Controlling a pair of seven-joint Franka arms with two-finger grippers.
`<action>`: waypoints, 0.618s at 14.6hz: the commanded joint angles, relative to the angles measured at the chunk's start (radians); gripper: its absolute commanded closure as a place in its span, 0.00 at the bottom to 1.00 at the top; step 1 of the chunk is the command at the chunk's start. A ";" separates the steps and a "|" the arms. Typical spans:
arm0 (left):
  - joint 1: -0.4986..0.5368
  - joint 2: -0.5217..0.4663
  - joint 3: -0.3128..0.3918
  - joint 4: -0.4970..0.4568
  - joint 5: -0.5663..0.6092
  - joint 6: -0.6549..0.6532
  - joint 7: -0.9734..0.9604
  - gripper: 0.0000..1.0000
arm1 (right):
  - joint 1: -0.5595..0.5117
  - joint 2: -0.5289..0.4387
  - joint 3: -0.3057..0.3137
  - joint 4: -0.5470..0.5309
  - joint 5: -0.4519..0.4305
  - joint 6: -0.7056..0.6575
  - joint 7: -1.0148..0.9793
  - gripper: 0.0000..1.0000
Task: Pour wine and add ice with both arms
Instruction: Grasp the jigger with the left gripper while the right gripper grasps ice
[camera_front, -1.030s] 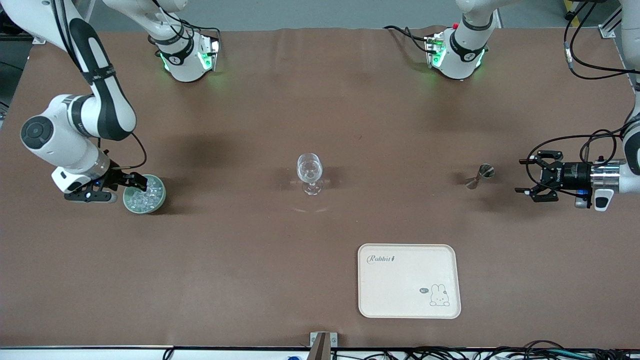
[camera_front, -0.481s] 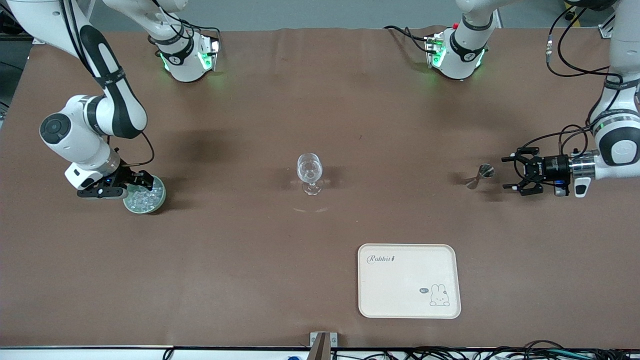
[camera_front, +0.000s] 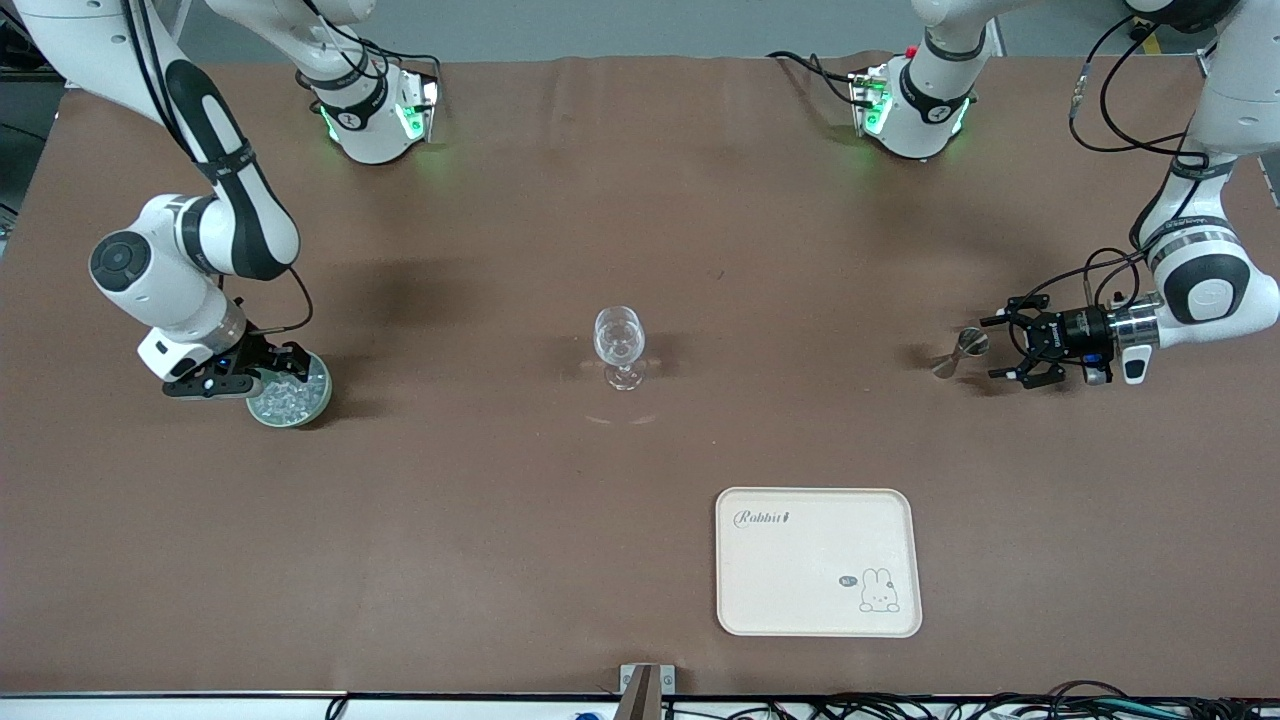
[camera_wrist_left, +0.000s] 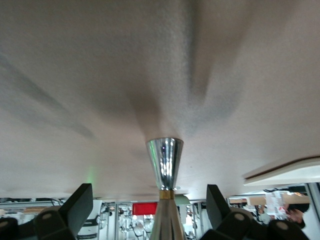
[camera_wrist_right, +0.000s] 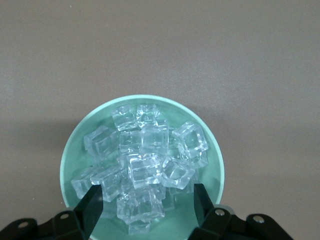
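A pale green bowl (camera_front: 318, 398) holds many clear ice cubes (camera_front: 288, 397) near the right arm's end of the table; they fill the right wrist view (camera_wrist_right: 145, 165). My right gripper (camera_front: 285, 367) is open just over the cubes, its fingers (camera_wrist_right: 95, 200) either side of a cube. A clear wine glass (camera_front: 619, 345) stands mid-table. A steel jigger (camera_front: 958, 352) stands near the left arm's end, also in the left wrist view (camera_wrist_left: 165, 165). My left gripper (camera_front: 1008, 348) is open, just short of the jigger, its fingers (camera_wrist_left: 80, 202) not yet around it.
A cream tray (camera_front: 818, 561) with a rabbit drawing lies nearer the front camera than the glass and jigger. The two arm bases (camera_front: 375, 110) stand along the table's farthest edge.
My left gripper has moved toward the jigger until its open fingers are just short of it. My right gripper has shifted a little over the ice bowl.
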 joint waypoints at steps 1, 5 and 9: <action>-0.003 -0.016 0.006 -0.018 -0.046 -0.049 -0.018 0.00 | -0.010 -0.002 0.002 -0.021 -0.006 0.021 -0.015 0.24; -0.005 -0.007 0.006 -0.003 -0.052 -0.076 0.008 0.00 | -0.010 -0.002 0.002 -0.026 -0.006 0.015 -0.012 0.26; -0.014 0.036 0.001 0.002 -0.093 -0.090 0.043 0.00 | -0.010 -0.002 0.003 -0.023 -0.006 0.007 -0.009 0.27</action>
